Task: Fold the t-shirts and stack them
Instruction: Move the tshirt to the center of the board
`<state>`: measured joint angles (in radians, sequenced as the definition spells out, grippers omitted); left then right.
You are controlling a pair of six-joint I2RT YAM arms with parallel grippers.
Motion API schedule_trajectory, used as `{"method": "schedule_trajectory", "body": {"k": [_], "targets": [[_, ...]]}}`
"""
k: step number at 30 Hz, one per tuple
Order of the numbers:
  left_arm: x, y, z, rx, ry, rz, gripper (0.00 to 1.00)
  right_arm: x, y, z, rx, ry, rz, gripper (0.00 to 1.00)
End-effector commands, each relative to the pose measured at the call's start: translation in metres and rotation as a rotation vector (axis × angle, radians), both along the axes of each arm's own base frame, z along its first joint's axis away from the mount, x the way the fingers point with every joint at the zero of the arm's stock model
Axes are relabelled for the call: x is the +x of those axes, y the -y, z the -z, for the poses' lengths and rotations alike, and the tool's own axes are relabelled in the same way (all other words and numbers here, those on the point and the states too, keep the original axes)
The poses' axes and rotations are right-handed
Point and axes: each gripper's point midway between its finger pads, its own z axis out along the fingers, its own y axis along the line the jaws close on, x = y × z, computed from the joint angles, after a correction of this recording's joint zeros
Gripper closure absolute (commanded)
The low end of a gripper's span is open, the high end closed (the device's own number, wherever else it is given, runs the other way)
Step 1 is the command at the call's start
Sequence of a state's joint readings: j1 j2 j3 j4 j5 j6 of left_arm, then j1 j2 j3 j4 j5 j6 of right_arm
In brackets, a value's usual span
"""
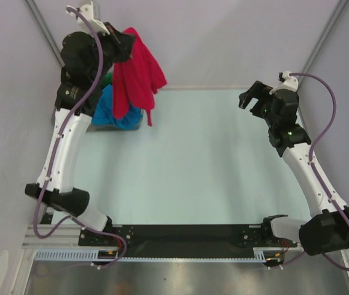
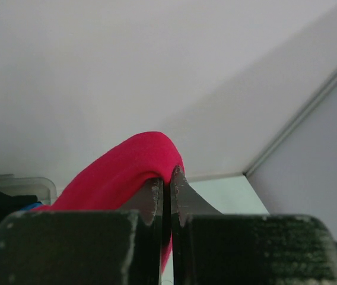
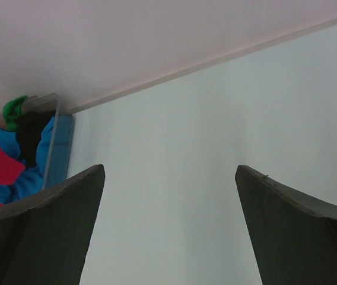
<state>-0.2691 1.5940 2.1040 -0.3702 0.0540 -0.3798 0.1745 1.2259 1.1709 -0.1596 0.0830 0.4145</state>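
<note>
Red t-shirt (image 1: 139,74) hangs pinched in the left tool (image 2: 164,181) (above the bin (image 3: 51,142)).

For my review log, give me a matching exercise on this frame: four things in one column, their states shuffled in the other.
Things:
1. red t-shirt
2. left gripper
3. right gripper
4. blue t-shirt

States:
a. open, holding nothing
b. lying in the bin
c. hanging from a gripper
d. shut on cloth

Pairs: 1-c, 2-d, 3-a, 4-b.
</note>
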Motion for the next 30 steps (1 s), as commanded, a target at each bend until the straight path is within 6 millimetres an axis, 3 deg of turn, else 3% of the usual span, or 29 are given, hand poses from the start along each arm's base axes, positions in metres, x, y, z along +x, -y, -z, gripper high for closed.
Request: {"method": "schedule_trajectory", "body": {"k": [1,3,4,6,7,10,11,12,13,15,17,19,20,24,30], "targets": [[-0.058,0.037,-0.015,0.063,0.073,0.136,1.0,-0.009,0.024,-0.017,0.033,0.02,0.086,0.0],[-0.079,0.063,-0.006,0.072,0.063,0.207,1.0,-0.016,0.03,-0.017,0.053,0.011,0.086,0.0],[-0.078,0.074,0.014,0.085,0.02,0.234,1.0,-0.018,0.034,-0.015,0.052,0.01,0.094,0.0],[-0.09,0.098,0.029,0.074,-0.012,0.295,1.0,-0.022,0.04,-0.016,0.034,0.016,0.112,0.0],[-0.089,0.108,0.049,0.086,-0.055,0.314,1.0,-0.025,0.042,-0.019,0.03,0.027,0.12,0.0],[-0.099,0.137,0.083,0.1,-0.131,0.366,1.0,-0.03,0.045,-0.016,0.002,0.029,0.119,0.0],[-0.098,0.145,0.115,0.133,-0.19,0.363,1.0,-0.03,0.046,-0.011,-0.01,0.021,0.12,0.0],[-0.102,0.161,0.132,0.148,-0.203,0.384,1.0,-0.03,0.047,-0.009,-0.021,0.016,0.123,0.0],[-0.097,0.164,0.181,0.197,-0.281,0.35,1.0,-0.029,0.048,-0.006,-0.023,0.011,0.129,0.0],[-0.1,0.179,0.234,0.24,-0.352,0.353,1.0,-0.03,0.049,0.003,-0.03,-0.009,0.131,0.0],[-0.091,0.188,0.31,0.299,-0.474,0.329,1.0,-0.03,0.046,0.008,-0.031,-0.018,0.11,0.0],[-0.086,0.194,0.348,0.331,-0.541,0.322,1.0,-0.032,0.044,0.017,-0.024,-0.04,0.106,0.0],[-0.085,0.203,0.381,0.36,-0.605,0.347,1.0,-0.033,0.042,0.018,-0.018,-0.044,0.098,0.0],[-0.09,0.223,0.418,0.397,-0.659,0.388,1.0,-0.039,0.038,0.031,-0.008,-0.074,0.073,0.0],[-0.078,0.233,0.414,0.42,-0.643,0.365,1.0,-0.039,0.036,0.034,-0.001,-0.079,0.067,0.0]]}}
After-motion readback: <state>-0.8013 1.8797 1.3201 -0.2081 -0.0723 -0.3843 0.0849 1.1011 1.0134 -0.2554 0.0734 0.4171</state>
